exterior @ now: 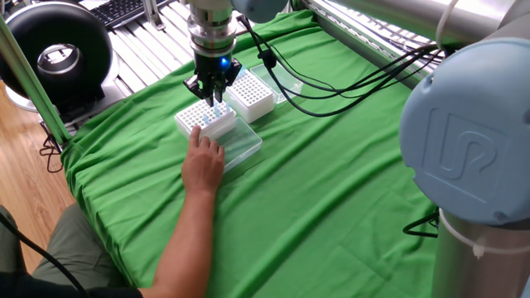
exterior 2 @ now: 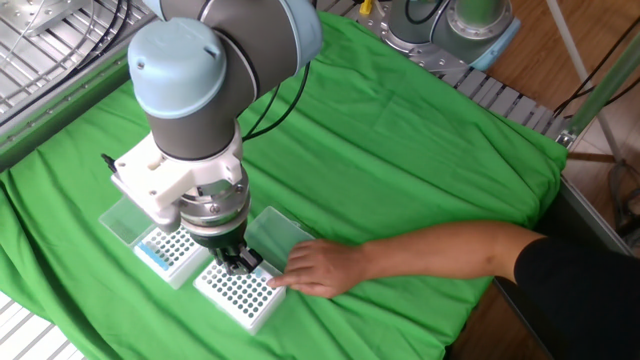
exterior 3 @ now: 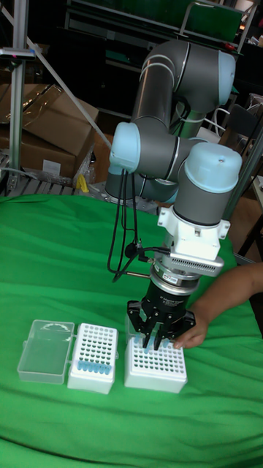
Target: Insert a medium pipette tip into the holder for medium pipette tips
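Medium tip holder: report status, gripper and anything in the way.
Gripper down over the medium tip holder, fingers closed on a tip, seating unconfirmed. Person's hand steadying the holder, right beside the fingers. Second rack alongside, clear.

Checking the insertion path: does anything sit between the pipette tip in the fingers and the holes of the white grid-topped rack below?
Nothing visible blocks it. The person's hand only steadies the white grid-topped rack's side, beside the gripper.

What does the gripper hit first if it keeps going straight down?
The gripper points down at the holder for medium pipette tips; its hole grid near the far edge comes first, likely. The person's hand steadies the rack just beside that line.
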Controlling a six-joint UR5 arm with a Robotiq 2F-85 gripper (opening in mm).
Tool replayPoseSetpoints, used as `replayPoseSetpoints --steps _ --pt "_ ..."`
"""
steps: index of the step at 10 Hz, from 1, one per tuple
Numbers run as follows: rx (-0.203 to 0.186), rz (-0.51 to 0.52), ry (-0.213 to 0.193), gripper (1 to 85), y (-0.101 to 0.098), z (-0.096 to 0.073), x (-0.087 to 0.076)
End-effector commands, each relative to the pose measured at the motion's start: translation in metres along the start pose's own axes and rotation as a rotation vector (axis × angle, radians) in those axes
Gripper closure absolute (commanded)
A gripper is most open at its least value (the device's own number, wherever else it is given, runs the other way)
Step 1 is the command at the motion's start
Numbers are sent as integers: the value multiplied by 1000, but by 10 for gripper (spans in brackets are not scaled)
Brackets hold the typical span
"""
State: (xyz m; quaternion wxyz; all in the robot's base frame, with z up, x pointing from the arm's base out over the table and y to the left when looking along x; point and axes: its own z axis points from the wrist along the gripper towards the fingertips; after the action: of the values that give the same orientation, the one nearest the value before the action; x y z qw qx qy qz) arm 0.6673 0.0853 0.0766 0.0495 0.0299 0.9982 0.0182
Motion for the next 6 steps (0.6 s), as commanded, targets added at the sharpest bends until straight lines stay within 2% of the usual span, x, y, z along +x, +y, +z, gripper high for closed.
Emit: replayPoseSetpoints --steps 1,6 --pt "-9 13 -1 600 3 -1 -1" --pt "-4 11 -15 617 1 6 -3"
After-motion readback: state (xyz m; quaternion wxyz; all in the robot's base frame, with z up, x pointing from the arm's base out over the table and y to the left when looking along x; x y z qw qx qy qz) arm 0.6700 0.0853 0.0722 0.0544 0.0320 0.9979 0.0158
